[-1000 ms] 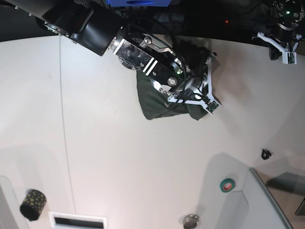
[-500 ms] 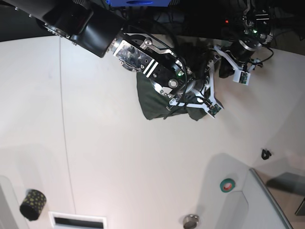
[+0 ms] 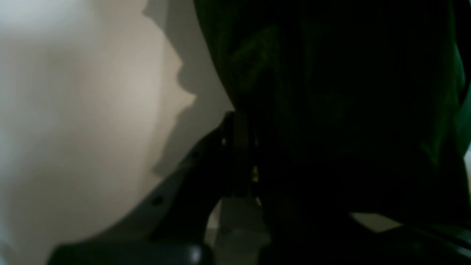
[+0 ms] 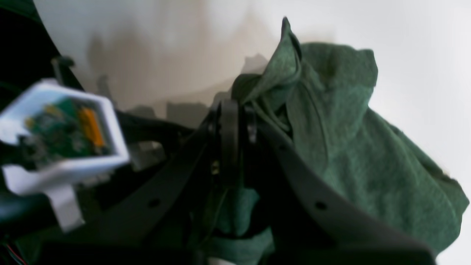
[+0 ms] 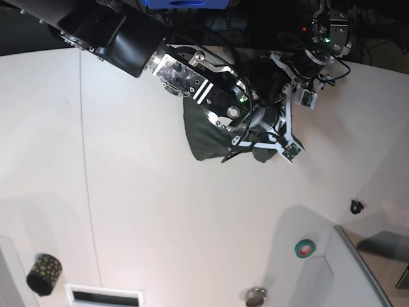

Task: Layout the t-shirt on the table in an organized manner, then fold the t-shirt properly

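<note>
both grippers at the bunched t-shirt, far side of the table

in the base view, at the bottom left a small dark patterned roll [image 5: 43,274] stands on the white table [image 5: 140,211], with a white slotted plate [image 5: 104,297] just right of it at the bottom edge. a thin seam [image 5: 86,179] runs down the left part of the tabletop.

up at the middle, the right arm [image 5: 121,35] reaches in from the upper left. the right gripper [image 4: 235,121] has its jaws pressed together, pinching a peak of the t-shirt [image 5: 204,137]; in the right wrist view the green cloth rises to a fold at the tips and spreads down to the right. the t-shirt lies in a crumpled heap near the table's far edge, not spread out, partly hidden under the arm.

right of it, the left gripper [image 5: 297,86] comes down from the top right, just beside the heap's far right side. its jaws are closed. in the left wrist view dark cloth fills the right half of the frame up against the jaws, but whether it grips the cloth cannot be told.

lower right: a small black clip [image 5: 356,206], a green tape ring [image 5: 305,247] beside a grey tray [image 5: 358,268], and a round metal knob [image 5: 256,296].
</note>
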